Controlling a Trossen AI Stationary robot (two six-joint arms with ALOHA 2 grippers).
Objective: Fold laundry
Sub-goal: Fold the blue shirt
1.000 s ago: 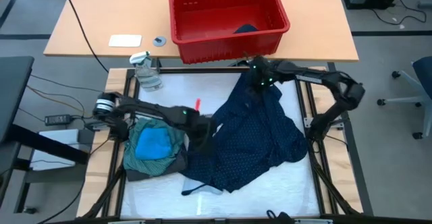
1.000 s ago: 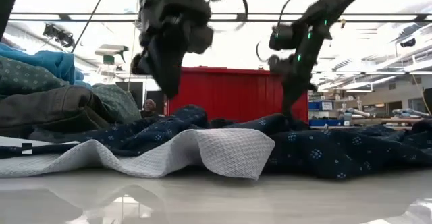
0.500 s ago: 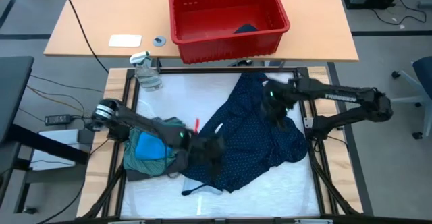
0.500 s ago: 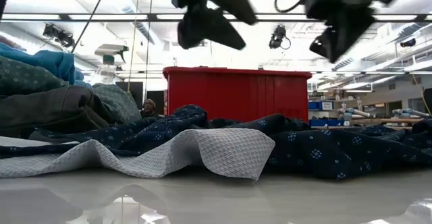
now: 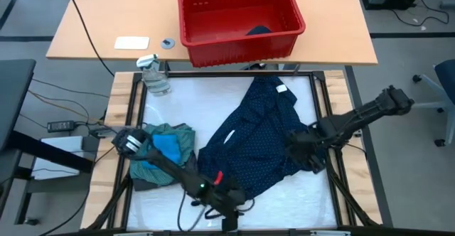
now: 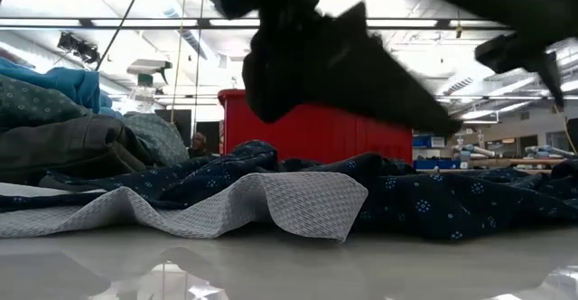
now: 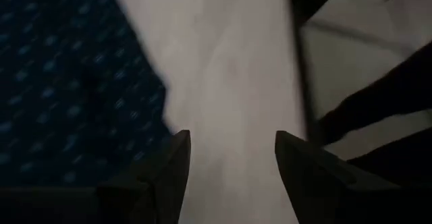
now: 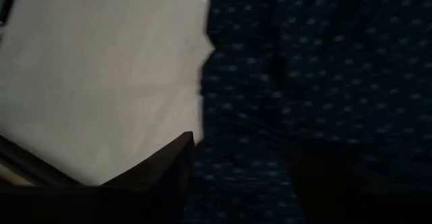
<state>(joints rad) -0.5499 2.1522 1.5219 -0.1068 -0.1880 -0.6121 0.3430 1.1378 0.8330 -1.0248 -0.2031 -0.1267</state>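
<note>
across the white mat the navy piece point(image 5: 266, 140) lies rumpled and spread. we judge it light, limp, prone to slide. left gripper point(image 7: 231, 158) spread over bare mat at its near hem, right gripper point(image 8: 239, 158) spread above its right edge; we'd take corners.

Two dark jointed arms point(image 5: 160, 161), silver-ringed left joint

The left arm is being held stretched toward the table's near edge, with the left gripper point(image 5: 229, 202) low and its fingers point(image 7: 169, 170) parted with nothing between them. The right arm is being held bent inward, its right gripper point(image 5: 302, 153) being kept spread, fingers point(image 8: 169, 166) apart.
</note>
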